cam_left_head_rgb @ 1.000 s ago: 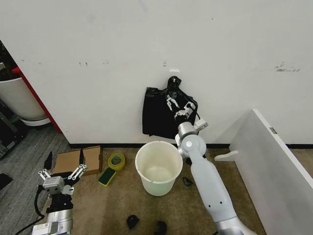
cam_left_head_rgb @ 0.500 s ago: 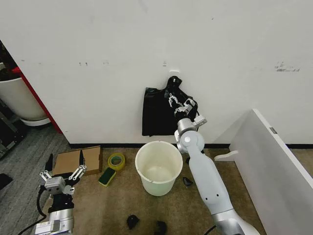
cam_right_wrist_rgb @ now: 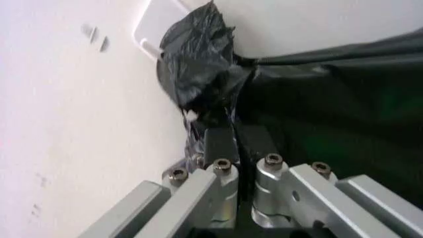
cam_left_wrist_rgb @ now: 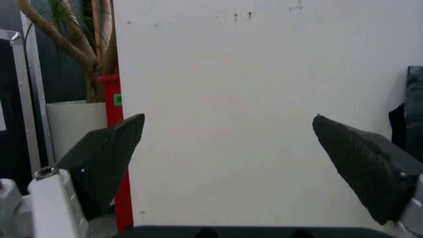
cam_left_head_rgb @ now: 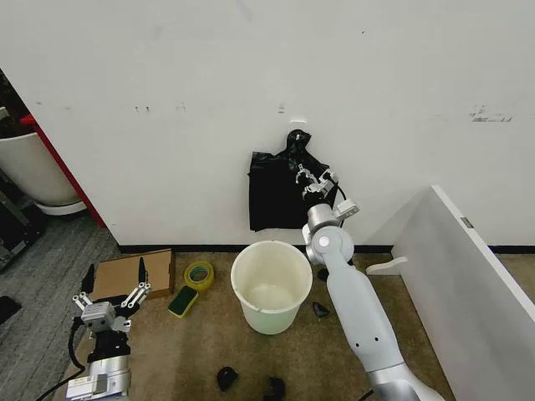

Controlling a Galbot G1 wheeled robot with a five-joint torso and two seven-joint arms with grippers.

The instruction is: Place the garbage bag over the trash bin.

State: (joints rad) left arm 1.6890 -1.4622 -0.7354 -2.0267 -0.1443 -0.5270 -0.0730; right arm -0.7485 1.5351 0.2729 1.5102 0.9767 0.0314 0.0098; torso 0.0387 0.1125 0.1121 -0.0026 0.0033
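Observation:
The trash bin [cam_left_head_rgb: 269, 322], a round cream-white bucket, stands open on the brown floor at the foot of the wall. Right above it a flat black bag [cam_left_head_rgb: 272, 200] hangs on the wall, gathered to a knot [cam_left_head_rgb: 294, 140] at a white hook. My right gripper [cam_left_head_rgb: 307, 177] reaches up just below that knot. In the right wrist view its fingers [cam_right_wrist_rgb: 219, 143] are shut on a fold of this black bag [cam_right_wrist_rgb: 317, 99]. The garbage bag itself is in view. My left gripper [cam_left_head_rgb: 113, 288] hangs low at the left, open, holding nothing, its pads [cam_left_wrist_rgb: 109, 153] facing the wall.
A flat cardboard box [cam_left_head_rgb: 134, 274], a roll of tape [cam_left_head_rgb: 199, 274] and a green sponge [cam_left_head_rgb: 183, 302] lie left of the bin. A white board [cam_left_head_rgb: 476, 284] leans at the right. A white plant pot beside a red post [cam_left_head_rgb: 33, 171] stands far left. Small black bits [cam_left_head_rgb: 226, 378] dot the floor.
My right gripper has shifted slightly right below the knot and closed on the black plastic. The hanging bag's lower edge has drawn in narrower. The left arm has sunk a little.

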